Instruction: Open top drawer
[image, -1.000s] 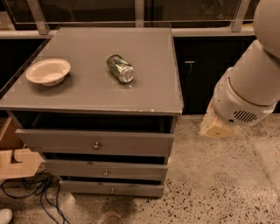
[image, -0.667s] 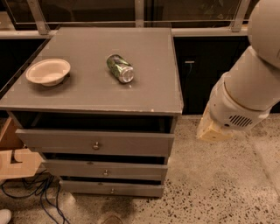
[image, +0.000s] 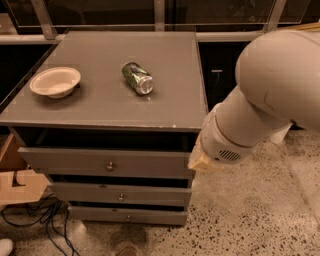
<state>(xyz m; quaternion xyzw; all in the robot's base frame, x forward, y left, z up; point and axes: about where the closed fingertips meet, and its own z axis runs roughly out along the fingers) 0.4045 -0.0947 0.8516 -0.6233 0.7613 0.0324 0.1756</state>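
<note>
The top drawer (image: 65, 159) is the tallest grey front of the cabinet, with a small round metal knob (image: 110, 166) at its centre. A dark gap shows between it and the cabinet top. My big white arm (image: 260, 95) reaches in from the right. My gripper (image: 199, 161) shows only as a tan tip at the drawer front's right end, right of the knob, and the wrist hides the rest of it.
On the cabinet top (image: 170, 105) lie a white bowl (image: 55, 81) at the left and a green can (image: 137, 77) on its side. Two slimmer drawers (image: 150, 195) sit below. A wooden box (image: 15, 175) and cables (image: 45, 220) are at the left on the speckled floor.
My arm has swung left and down, from beside the cabinet to the right end of the top drawer front. The drawer, bowl and can have not moved.
</note>
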